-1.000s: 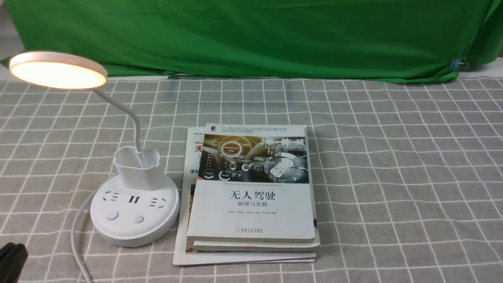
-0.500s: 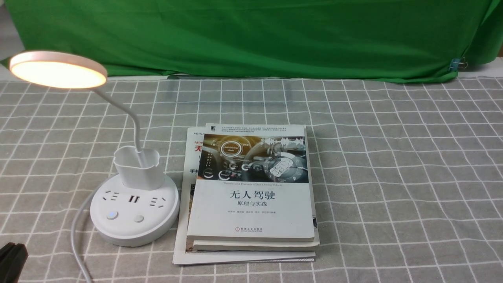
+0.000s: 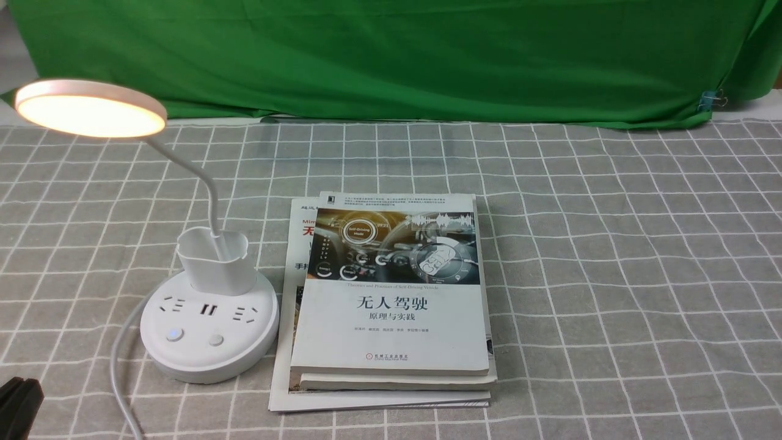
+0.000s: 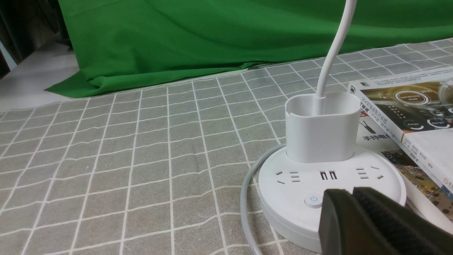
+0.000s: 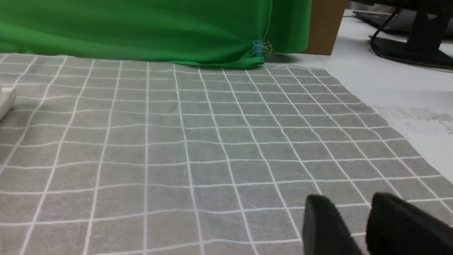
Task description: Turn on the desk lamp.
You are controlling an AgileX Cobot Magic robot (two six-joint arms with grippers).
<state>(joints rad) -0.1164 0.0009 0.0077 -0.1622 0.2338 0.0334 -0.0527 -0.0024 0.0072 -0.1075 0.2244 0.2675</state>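
The white desk lamp stands at the near left of the checked cloth. Its disc head (image 3: 90,109) glows warm white. The thin neck rises from the cup holder (image 3: 215,260) on the round base (image 3: 208,357). One button (image 3: 174,334) shows a blue light and a second button (image 3: 215,340) sits beside it. My left gripper (image 3: 18,406) is shut and empty, low at the near left, apart from the base. In the left wrist view its tips (image 4: 348,193) hover just in front of the base (image 4: 293,177), beside the lit button (image 4: 313,200). My right gripper (image 5: 350,203) is open and empty over bare cloth.
A stack of books (image 3: 391,305) lies right beside the lamp base. The lamp's white cord (image 3: 119,366) curves toward the near edge. A green backdrop (image 3: 391,55) hangs at the far edge, held by a clip (image 3: 712,99). The cloth's right edge (image 5: 407,141) meets a white tabletop.
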